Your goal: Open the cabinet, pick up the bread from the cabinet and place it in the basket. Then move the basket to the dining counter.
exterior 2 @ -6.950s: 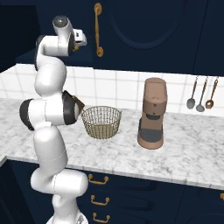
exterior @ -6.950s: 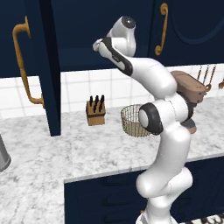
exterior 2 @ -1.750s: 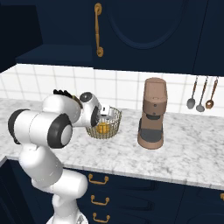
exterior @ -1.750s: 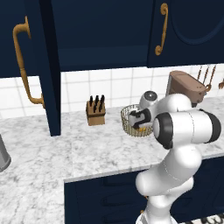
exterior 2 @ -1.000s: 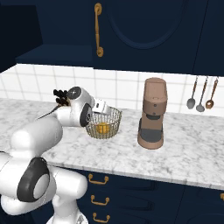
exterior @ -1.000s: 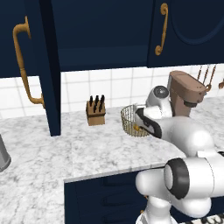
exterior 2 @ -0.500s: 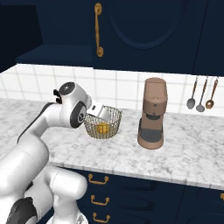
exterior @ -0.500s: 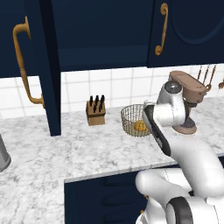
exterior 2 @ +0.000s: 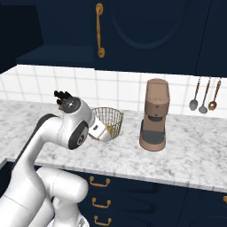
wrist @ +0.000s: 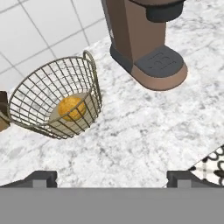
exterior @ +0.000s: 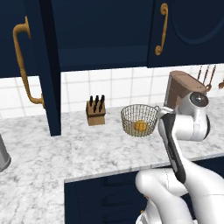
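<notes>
One wire basket (exterior: 138, 119) sits on the marble worktop (exterior: 52, 153), with one bread bun (wrist: 72, 108) inside it. One brown coffee machine (exterior 2: 154, 115) stands to its right, one knife block (exterior: 96, 113) to its left — several dark knife handles show in it. Three utensils (exterior 2: 203, 96) hang on the far tiled wall at the right. Two golden-brown cabinet handles (exterior: 162, 29) show in the left base view — one per door. Three small drawer pulls (exterior 2: 100, 203) show below the worktop.
</notes>
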